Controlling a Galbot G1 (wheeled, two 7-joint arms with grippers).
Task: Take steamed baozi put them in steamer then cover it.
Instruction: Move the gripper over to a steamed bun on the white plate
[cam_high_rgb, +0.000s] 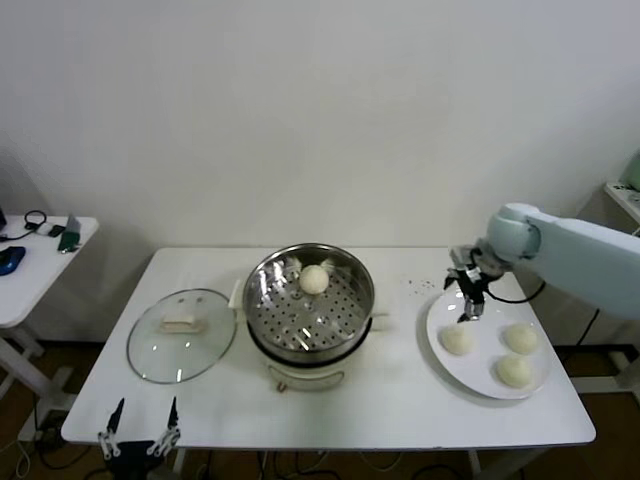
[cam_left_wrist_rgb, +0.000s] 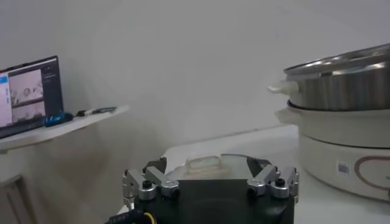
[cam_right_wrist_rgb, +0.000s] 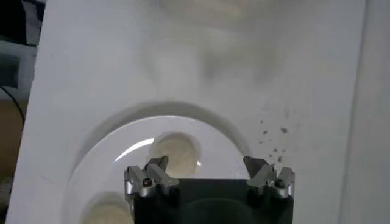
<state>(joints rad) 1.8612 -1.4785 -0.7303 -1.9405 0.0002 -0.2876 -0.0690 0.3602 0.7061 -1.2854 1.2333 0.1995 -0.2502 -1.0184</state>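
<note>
The steel steamer (cam_high_rgb: 309, 300) stands at the table's middle with one baozi (cam_high_rgb: 314, 279) on its perforated tray. Three baozi (cam_high_rgb: 457, 340) (cam_high_rgb: 520, 338) (cam_high_rgb: 514, 371) lie on a white plate (cam_high_rgb: 446, 365) at the right. My right gripper (cam_high_rgb: 470, 303) is open and empty, hovering just above the plate's far edge, near the closest-left bun; the right wrist view shows that bun (cam_right_wrist_rgb: 175, 150) below its fingers. The glass cover (cam_high_rgb: 181, 334) lies flat on the table left of the steamer. My left gripper (cam_high_rgb: 140, 428) is open, parked low by the table's front left edge.
A small side table (cam_high_rgb: 35, 262) with a mouse and gadgets stands at the far left. Dark crumbs (cam_high_rgb: 420, 286) dot the table behind the plate. The left wrist view shows the steamer's side (cam_left_wrist_rgb: 341, 125) and the cover's handle (cam_left_wrist_rgb: 205, 164).
</note>
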